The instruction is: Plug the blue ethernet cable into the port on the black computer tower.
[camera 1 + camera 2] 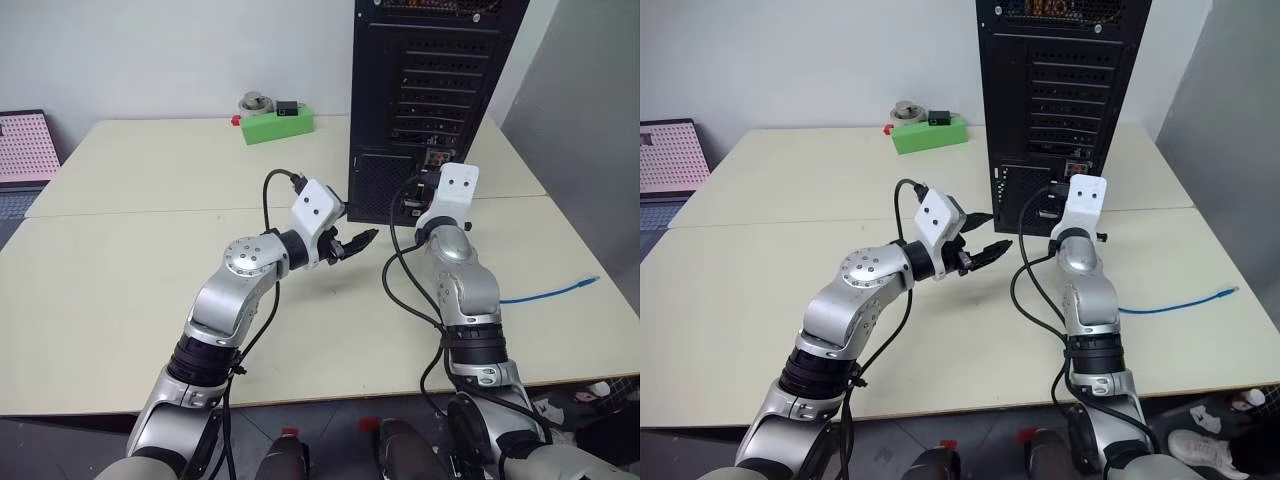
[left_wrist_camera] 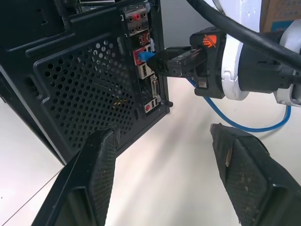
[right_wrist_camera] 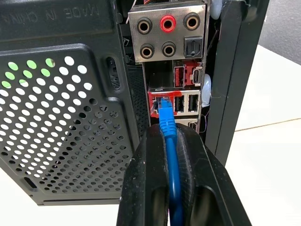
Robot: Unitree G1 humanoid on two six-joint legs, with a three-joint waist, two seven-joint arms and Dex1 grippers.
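"MADE IN CHINA" embossed, upside down, on black computer tower (image 3: 56, 70) rear panel.

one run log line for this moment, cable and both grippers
stage: insertion | right gripper: shut on blue ethernet cable, plug at red-framed port of black computer tower | left gripper: open, empty, facing tower

One black computer tower (image 1: 430, 100); one blue ethernet cable (image 3: 168, 155); two counters (image 1: 150, 170) pushed together; one green box (image 1: 278, 124); one open laptop with a pink screen (image 1: 25, 147); five round audio jacks (image 3: 167, 34) on the tower's rear panel, one red and four black; two pincers, left pincer (image 1: 987, 252) and right pincer (image 2: 162, 62).
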